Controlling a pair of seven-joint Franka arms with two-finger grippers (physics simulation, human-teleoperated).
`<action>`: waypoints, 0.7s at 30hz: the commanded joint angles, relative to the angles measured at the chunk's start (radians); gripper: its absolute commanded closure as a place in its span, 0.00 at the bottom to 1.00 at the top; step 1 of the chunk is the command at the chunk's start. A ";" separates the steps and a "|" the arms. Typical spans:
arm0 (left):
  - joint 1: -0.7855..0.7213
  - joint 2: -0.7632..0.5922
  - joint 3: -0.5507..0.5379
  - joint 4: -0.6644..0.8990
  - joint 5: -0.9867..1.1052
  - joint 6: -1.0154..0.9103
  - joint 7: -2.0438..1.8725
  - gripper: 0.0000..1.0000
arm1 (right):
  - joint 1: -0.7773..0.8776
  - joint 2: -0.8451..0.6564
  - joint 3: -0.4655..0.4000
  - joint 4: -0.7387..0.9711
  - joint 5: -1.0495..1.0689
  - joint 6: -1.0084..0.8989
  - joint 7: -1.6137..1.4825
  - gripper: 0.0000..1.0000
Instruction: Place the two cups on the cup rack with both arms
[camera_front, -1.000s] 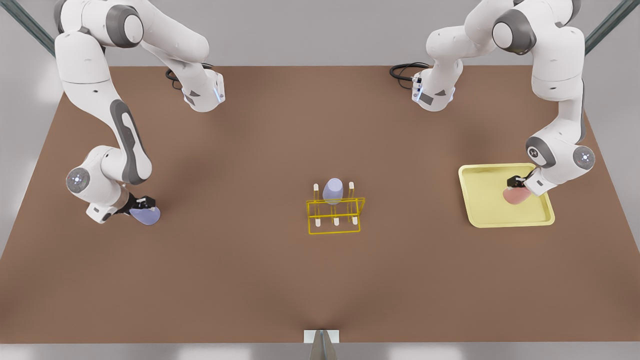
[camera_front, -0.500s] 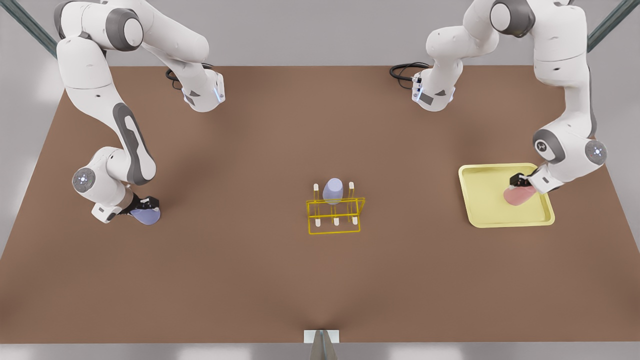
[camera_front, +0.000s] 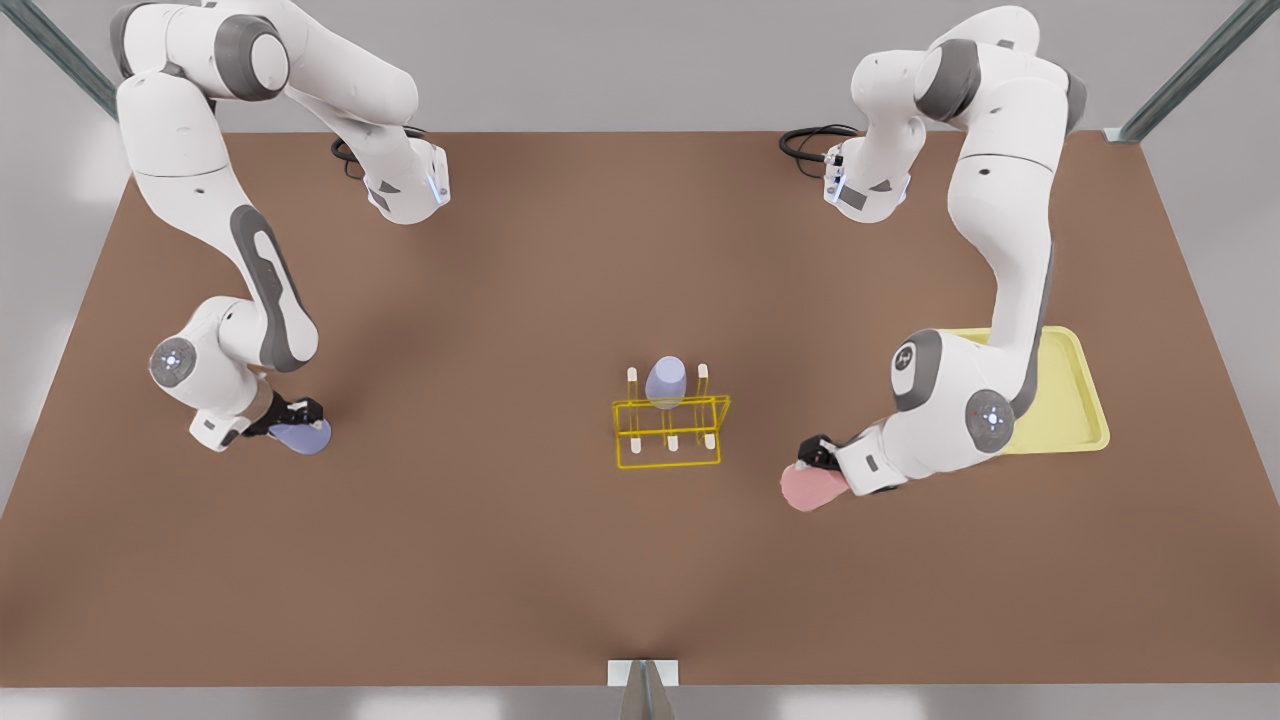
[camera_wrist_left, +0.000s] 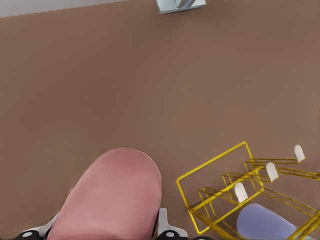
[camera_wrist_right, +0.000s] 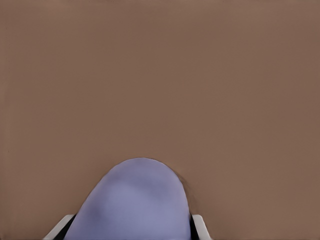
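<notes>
While each tool (camera_front: 818, 455) (camera_front: 297, 410) clamps a cup (camera_front: 808, 488) (camera_front: 300, 436), brown table (camera_front: 500, 560) meets grey wall (camera_front: 620, 60)

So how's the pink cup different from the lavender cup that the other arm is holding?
The pink cup, in the left gripper, is salmon and close beside the cup rack. The lavender cup, in the right gripper, is blue-violet and far from the rack. Both are tapered, handleless and gripped.
</notes>
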 joint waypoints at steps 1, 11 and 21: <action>-0.027 0.002 -0.006 0.005 -0.005 -0.053 -0.768 0.16 | 0.002 -0.003 0.035 0.017 0.065 -0.035 0.003 0.17; -0.137 0.005 -0.047 -0.008 -0.003 0.004 -1.211 0.15 | 0.098 0.029 0.379 0.254 0.326 -0.184 0.274 0.17; -0.170 0.031 -0.056 -0.069 0.018 0.091 -1.228 0.00 | 0.448 0.221 0.371 0.653 0.242 -0.130 0.912 0.17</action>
